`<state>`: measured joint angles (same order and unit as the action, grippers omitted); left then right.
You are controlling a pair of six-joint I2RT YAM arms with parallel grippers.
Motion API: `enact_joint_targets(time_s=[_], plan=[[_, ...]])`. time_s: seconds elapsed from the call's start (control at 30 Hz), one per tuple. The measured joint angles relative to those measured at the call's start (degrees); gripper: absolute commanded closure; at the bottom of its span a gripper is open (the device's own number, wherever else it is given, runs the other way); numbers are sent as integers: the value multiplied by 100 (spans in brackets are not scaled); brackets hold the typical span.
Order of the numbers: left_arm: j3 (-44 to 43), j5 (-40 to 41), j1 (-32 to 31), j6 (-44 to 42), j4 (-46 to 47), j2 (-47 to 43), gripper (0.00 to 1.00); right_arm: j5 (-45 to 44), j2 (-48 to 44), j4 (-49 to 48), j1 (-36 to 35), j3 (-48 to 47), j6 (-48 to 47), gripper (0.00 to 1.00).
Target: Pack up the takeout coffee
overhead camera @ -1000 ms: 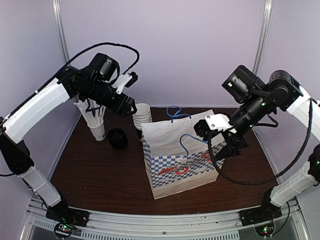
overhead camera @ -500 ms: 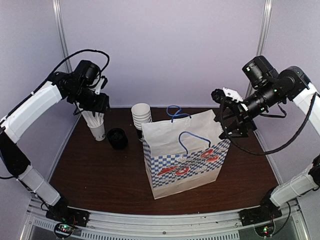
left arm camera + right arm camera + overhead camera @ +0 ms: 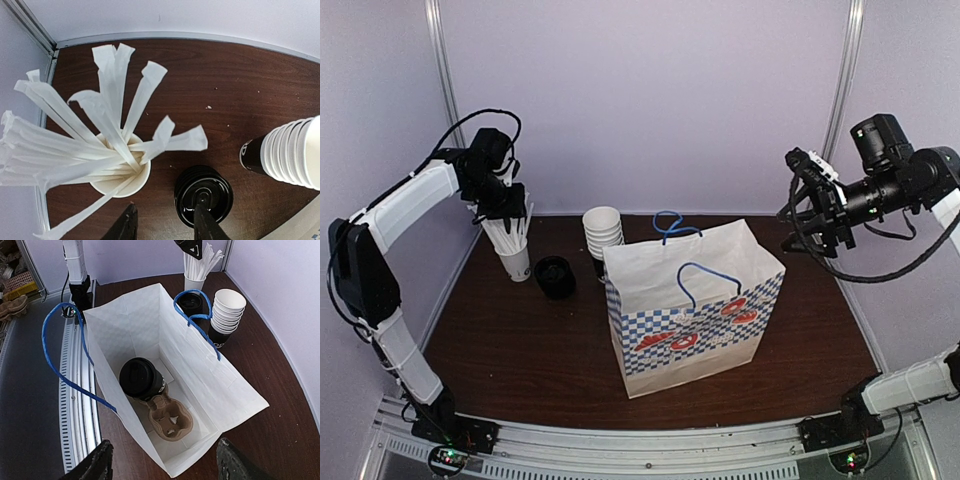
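Note:
The takeout coffee (image 3: 141,379), a cup with a black dome lid, stands inside the open white paper bag (image 3: 130,325) in one pocket of a brown cardboard carrier (image 3: 172,421). The carrier's other pocket holds nothing. In the top view the checkered bag (image 3: 690,300) stands mid-table and hides the cup. My right gripper (image 3: 165,465) is open wide and empty, high up to the right of the bag; it is at the right of the top view (image 3: 810,208). My left gripper (image 3: 164,227) is open and empty above the cup of white sticks (image 3: 120,170), at the back left of the top view (image 3: 505,200).
A stack of black lids (image 3: 203,195) sits on the table beside the stick cup (image 3: 515,250). A stack of lidless white cups (image 3: 604,230) stands behind the bag's left corner. The bag's blue handles (image 3: 60,355) stick up. Walls close the table at the back and sides.
Both arms have drawn back from the bag. My left gripper swung left to over the stick cup. My right gripper rose and moved right, away from the bag's side.

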<state>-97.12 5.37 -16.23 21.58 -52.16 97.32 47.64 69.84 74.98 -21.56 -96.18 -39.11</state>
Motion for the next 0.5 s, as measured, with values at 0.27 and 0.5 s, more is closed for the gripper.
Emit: enact_joint_targets(time_s=[0.27, 0.5], plan=[[-446, 212, 0, -2, 160, 492, 66, 61, -160, -55, 120, 133, 52, 31], [-776, 352, 0, -22, 258, 927, 83, 125, -168, -140, 136, 205, 55, 32]])
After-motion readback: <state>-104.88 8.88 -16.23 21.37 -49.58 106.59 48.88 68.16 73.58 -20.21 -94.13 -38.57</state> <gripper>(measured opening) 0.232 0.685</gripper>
